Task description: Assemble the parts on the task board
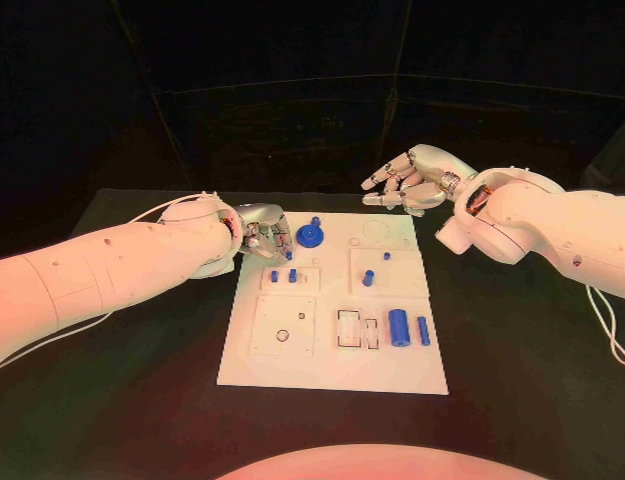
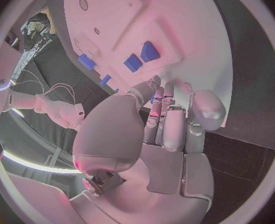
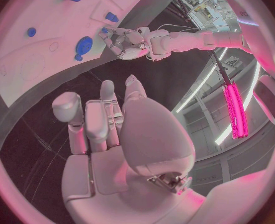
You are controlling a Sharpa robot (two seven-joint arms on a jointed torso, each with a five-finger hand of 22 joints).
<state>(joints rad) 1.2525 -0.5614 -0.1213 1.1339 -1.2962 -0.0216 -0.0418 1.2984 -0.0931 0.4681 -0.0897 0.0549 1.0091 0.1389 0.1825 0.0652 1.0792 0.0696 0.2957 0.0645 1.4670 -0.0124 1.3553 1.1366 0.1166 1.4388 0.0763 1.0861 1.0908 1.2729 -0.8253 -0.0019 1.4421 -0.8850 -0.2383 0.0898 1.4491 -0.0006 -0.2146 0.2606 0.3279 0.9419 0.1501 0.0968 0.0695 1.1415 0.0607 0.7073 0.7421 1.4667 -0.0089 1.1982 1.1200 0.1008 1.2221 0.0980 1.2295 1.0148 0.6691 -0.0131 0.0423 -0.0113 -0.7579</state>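
In the head view, the flat white rectangular task board (image 1: 334, 375) lay in the middle of the black table (image 1: 528, 400). The left hand (image 1: 262, 232) hovered over the board's far left corner, fingers curled downward; whether they gripped anything could not be told. Just beside it sat a round blue gear-like part (image 1: 311, 236). Small blue peg parts (image 1: 282, 275) stood on a raised rectangular plate near that hand, and a long blue cylinder part (image 1: 397, 322) lay in the board's near right section. The right hand (image 1: 410, 182) hung past the board's far edge, well apart from it, fingers loosely spread and holding nothing. In the left wrist view, the left hand (image 2: 168, 119) reached its fingertips (image 2: 154, 80) to the task board (image 2: 193, 30) near blue parts (image 2: 141, 57). In the right wrist view, the right hand (image 3: 112, 124) was released and empty, apart from the task board (image 3: 25, 69), the gear-like part (image 3: 84, 45) and the left hand (image 3: 122, 41) beyond.
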